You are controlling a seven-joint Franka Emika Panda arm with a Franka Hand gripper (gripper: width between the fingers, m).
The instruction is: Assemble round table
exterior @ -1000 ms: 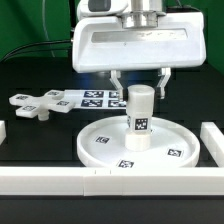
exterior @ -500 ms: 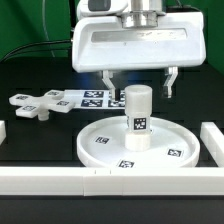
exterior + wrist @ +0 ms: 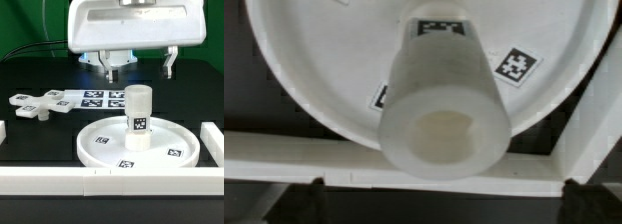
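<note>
The large white rimmed disc lies flat on the black table. The short cylinder post stands upright on its central hub, tags facing front. The flat cross-shaped piece lies at the exterior view's left. My gripper hangs open and empty above the post, its fingers spread wide and clear of it. In the wrist view the post rises from the disc toward the camera, and my gripper shows only as dark fingertips at the frame's edge.
The marker board lies behind the disc. Long white bars edge the table at the front, with a short block at the exterior view's right. A dark cable runs at the back left.
My gripper has let go of the post, opened wide and risen straight up. The post stays standing on the disc.
</note>
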